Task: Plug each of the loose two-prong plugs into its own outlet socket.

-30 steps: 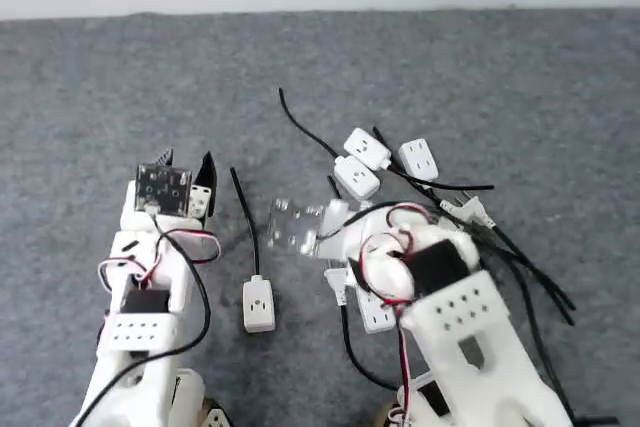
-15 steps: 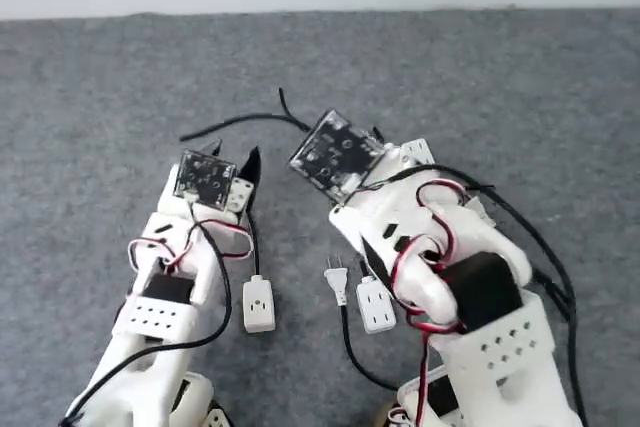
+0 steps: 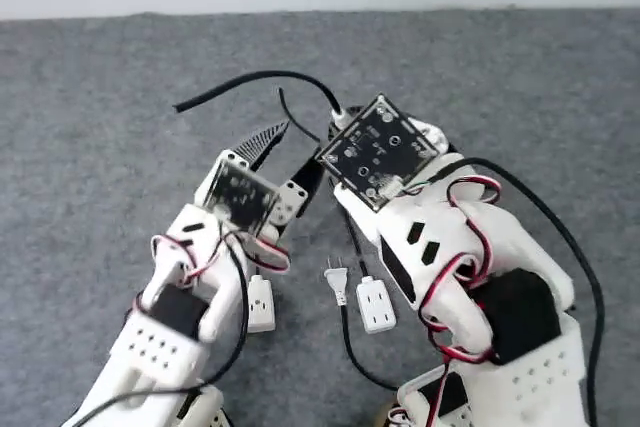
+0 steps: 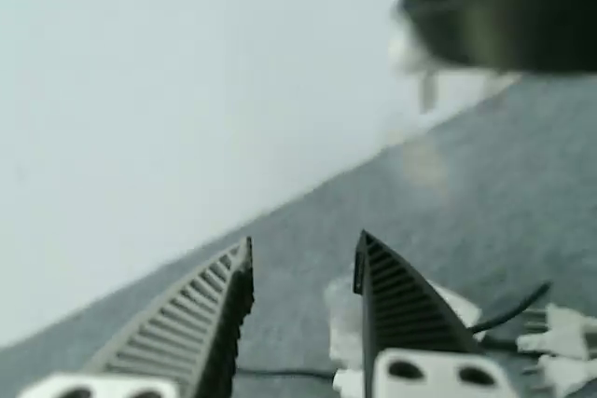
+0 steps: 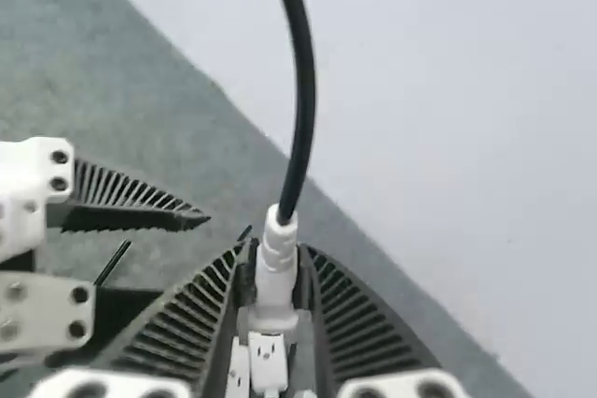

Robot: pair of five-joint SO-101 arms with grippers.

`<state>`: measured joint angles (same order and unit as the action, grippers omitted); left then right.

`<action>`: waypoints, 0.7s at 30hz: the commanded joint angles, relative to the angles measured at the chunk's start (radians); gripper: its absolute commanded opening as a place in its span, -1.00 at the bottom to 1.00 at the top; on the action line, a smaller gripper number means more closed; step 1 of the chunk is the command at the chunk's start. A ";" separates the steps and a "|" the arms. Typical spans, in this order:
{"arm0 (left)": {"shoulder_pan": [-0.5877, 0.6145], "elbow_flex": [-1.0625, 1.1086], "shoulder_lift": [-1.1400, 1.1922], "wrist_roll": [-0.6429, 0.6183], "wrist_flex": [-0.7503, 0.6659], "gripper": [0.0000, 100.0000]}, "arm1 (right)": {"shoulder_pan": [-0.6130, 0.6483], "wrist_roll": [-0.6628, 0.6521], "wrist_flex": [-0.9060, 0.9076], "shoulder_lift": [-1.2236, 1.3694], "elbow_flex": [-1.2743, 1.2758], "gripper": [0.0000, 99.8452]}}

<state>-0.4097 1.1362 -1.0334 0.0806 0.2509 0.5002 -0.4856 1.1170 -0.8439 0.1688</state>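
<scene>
My right gripper [image 5: 276, 263] is shut on a white two-prong plug [image 5: 278, 247], whose black cable [image 5: 297, 81] rises straight up from it. A white outlet socket [image 5: 261, 365] lies just beyond the plug. In the high view the cable [image 3: 250, 80] arcs leftward above the table. My left gripper [image 3: 285, 155] is open and raised close beside the right one; nothing sits between its ribbed fingers [image 4: 224, 314]. Another loose plug [image 3: 336, 278] lies beside a white outlet [image 3: 376, 305] near the table's front. A third outlet [image 3: 260, 305] is half hidden by the left arm.
The grey carpeted table [image 3: 90, 147] is bare to the left and at the far side. More white outlets and plugs [image 4: 560, 335] lie beyond the left gripper. The right arm's body [image 3: 480, 287] covers the cable tangle on the right.
Both arms rose and swung toward the far middle. The right gripper lifted a plug, pulling its black cable into a high arc. The left gripper moved right, close to the right one.
</scene>
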 commanded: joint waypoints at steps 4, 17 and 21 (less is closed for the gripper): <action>-0.155 -0.062 -0.184 0.021 0.127 -0.66 | 0.008 0.011 -0.038 -0.018 -0.084 -0.98; -0.293 -0.027 -0.315 0.094 0.189 -0.66 | 0.124 0.037 -0.004 -0.018 -0.083 -0.98; -0.292 0.015 -0.376 0.100 0.187 -0.66 | 0.139 0.034 0.038 -0.024 -0.087 -0.98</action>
<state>-0.6951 1.1500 -1.3663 0.1665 0.4350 0.6168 -0.4626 1.1293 -0.8439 0.1350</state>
